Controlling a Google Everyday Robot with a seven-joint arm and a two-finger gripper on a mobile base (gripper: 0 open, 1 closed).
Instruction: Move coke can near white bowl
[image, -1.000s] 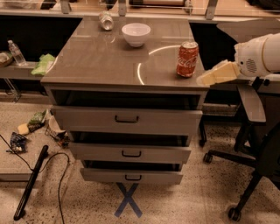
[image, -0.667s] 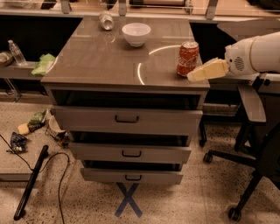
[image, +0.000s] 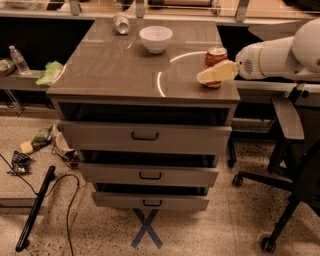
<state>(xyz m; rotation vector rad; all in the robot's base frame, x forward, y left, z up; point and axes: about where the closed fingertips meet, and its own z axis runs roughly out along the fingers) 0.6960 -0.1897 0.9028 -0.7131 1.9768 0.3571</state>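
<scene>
The red coke can (image: 216, 56) stands upright near the right edge of the grey cabinet top (image: 110, 70). The white bowl (image: 155, 38) sits at the back middle of the top, well to the can's left and farther back. My gripper (image: 216, 73) reaches in from the right on a white arm (image: 272, 55). Its cream tip lies across the lower front of the can and hides that part. I cannot tell whether it touches the can.
A silvery crushed can (image: 121, 22) lies at the back left of the top. Three drawers (image: 145, 136) stand partly open below. An office chair (image: 290, 165) is at the right. Clutter and a cable (image: 45, 150) lie on the floor at the left.
My gripper has moved left from beside the table's right edge and now overlaps the front of the coke can. The can and bowl have not moved.
</scene>
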